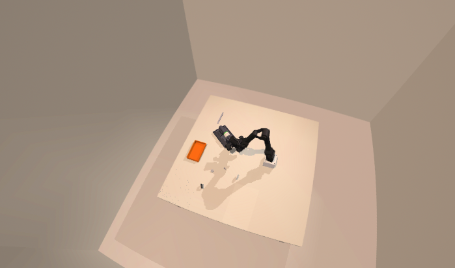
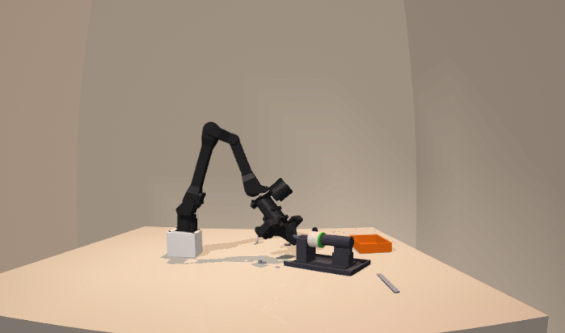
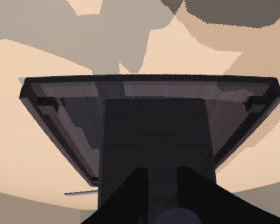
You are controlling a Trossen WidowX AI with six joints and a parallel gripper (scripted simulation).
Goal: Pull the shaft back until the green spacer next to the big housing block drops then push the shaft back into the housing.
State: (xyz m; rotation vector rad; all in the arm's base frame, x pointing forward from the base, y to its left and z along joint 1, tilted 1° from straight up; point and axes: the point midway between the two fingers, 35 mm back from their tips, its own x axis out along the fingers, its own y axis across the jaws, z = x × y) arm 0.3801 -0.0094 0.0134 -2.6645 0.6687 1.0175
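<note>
Green ring-shaped spacer (image 2: pixel 319 239) is on the shaft line, right against the big dark grey housing block (image 2: pixel 337 240), not down on the table (image 1: pixel 282 206) (image 2: pixel 193 297). White round spacer section (image 1: pixel 226 134) (image 2: pixel 314 239) sits beside it, on the side toward the arm; can't tell how many pieces make it up. Next along is a dark grey upright support (image 2: pixel 304 251). Support and housing both stand on 1 dark rimmed base plate (image 1: pixel 217 136) (image 2: pixel 317 269) (image 3: pixel 151 78).

Black gripper (image 1: pixel 234 142) (image 2: pixel 294 238) (image 3: pixel 161 176) is at the support end, fingers closed on the dark bluish-grey shaft (image 2: pixel 297 237) (image 3: pixel 176 218), gap narrow. Gripper tilts down toward the fixture. Most of the shaft is hidden by the spacers and supports.

Black arm (image 1: pixel 263 132) (image 2: pixel 201 161) is bent high, mounted on a white box base (image 1: pixel 269 163) (image 2: pixel 183 243). Orange open tray (image 1: pixel 196 151) (image 2: pixel 376 247) lies apart from the fixture. Thin grey strip (image 1: pixel 220 118) (image 2: pixel 387 283) (image 3: pixel 81 192) lies flat near the housing end. Top view also shows 4 small parts on the table, 1 of them black (image 1: pixel 202 186); too small to identify.
</note>
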